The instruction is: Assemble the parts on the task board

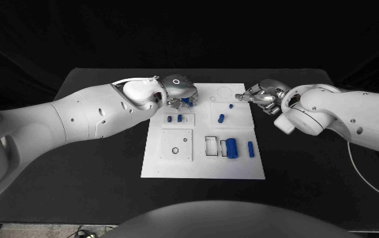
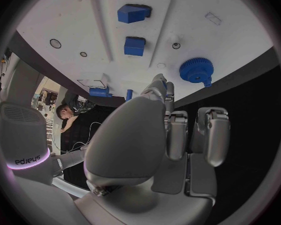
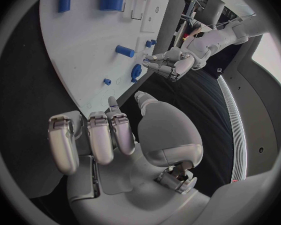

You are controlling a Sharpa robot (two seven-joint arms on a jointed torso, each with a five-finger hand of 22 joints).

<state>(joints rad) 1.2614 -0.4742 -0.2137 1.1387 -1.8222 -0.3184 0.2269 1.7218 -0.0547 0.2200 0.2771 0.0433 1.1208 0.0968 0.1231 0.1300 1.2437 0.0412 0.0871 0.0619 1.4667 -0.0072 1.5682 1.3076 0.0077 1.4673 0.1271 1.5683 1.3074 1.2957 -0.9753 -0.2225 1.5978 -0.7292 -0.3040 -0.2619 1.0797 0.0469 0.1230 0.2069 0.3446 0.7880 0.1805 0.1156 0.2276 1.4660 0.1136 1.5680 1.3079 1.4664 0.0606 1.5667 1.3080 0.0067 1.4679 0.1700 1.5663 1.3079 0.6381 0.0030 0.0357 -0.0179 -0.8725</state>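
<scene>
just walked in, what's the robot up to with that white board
The robot is assembling small blue parts on the white task board. Its left hand hovers over the board's far left corner, near a blue gear; the left wrist view shows nothing in its fingers. The right hand sits at the far right edge, also holding nothing. A blue cylinder and a slimmer peg lie near the front.

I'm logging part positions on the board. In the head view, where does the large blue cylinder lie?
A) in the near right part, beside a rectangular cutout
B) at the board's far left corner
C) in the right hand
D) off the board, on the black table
A: the large blue cylinder lies on the white board, in its near right part, right next to the rectangular cutout.
</scene>
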